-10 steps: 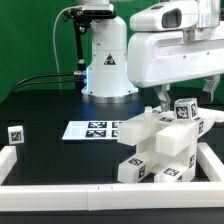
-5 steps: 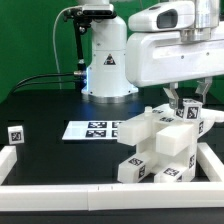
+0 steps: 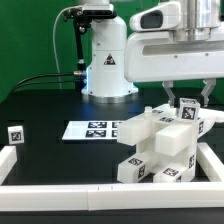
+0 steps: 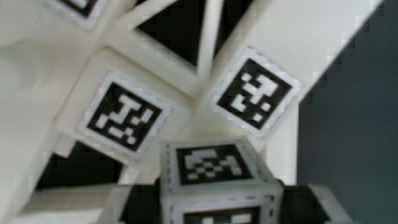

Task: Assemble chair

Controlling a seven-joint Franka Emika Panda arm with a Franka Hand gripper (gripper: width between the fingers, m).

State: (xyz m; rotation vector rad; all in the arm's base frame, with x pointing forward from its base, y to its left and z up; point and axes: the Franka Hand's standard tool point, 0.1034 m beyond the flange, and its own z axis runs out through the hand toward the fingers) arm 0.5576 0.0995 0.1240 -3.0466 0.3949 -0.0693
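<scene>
The white plastic chair (image 3: 150,142), a stack of blocky panels and legs with black-and-white square tags, stands on the black tabletop (image 3: 45,105) at the exterior view's right, near the front. Its lower blocks lie close to the long white border rail (image 3: 60,189) that runs along the front edge.

At the top right of the stack sits a small white block with a square tag on its face (image 3: 187,108). The jaws reach down from the large white arm link (image 3: 175,55) and are clamped on this block, one finger on each side. In the wrist view the same block (image 4: 214,165) fills the gap between the two dark fingers, with the tagged white panels of the chair (image 4: 125,110) just beyond it.

The thin flat white marker board (image 3: 95,129) lies on the tabletop just beside the chair, on the exterior view's left of it. A small white tagged cube (image 3: 15,133) sits well apart at the far left, near the rail there. The arm's white base (image 3: 105,65) stands at the back, behind the marker board
</scene>
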